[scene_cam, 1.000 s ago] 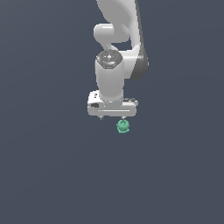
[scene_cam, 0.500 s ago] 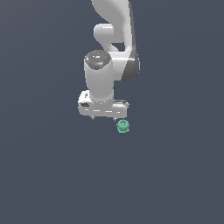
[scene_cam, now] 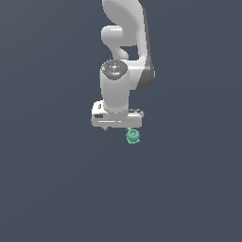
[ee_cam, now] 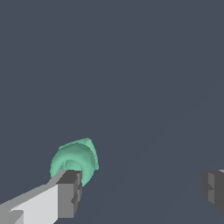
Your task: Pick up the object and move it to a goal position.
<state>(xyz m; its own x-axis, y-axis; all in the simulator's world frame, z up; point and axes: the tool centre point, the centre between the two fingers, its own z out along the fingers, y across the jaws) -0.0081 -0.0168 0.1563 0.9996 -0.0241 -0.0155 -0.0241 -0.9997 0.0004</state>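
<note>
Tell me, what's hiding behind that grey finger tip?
The green lump sits behind one finger. Its lower part is covered by that pad. The open gripper isn't around it; the other finger stands far off.

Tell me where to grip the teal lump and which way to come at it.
Close on the rounded body of the teal lump, below its ring-like rim, descending from above. It is small, so centre it first: the open gripper has one finger beside it, not straddling it.
</note>
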